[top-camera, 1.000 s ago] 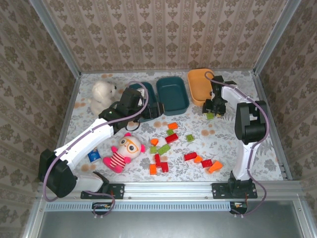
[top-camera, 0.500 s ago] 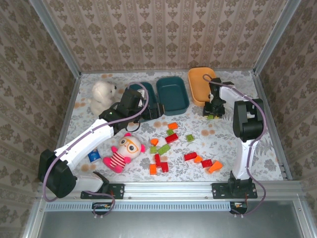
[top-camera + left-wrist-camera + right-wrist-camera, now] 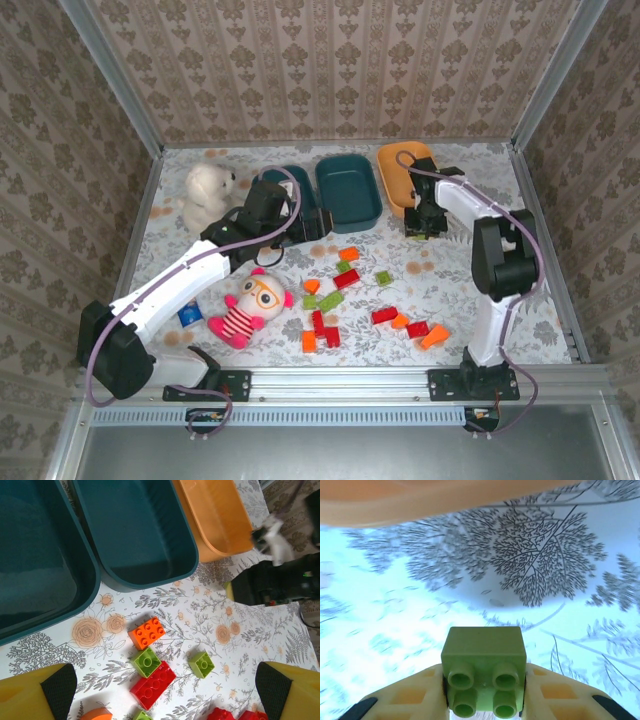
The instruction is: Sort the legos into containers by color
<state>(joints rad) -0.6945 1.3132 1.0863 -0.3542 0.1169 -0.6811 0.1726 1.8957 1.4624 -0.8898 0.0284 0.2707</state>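
While right end effector point(image 3: 485, 700) clamps lime lego point(image 3: 484, 655), orange bin point(image 3: 420, 500) near

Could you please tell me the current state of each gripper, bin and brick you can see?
left gripper: open, holding nothing.
right gripper: shut on the lime green brick.
lime green brick: gripped between the fingers.
left teal bin: empty where visible.
middle teal bin: empty.
orange bin: empty where visible.
loose bricks: unsorted, outside the bins.
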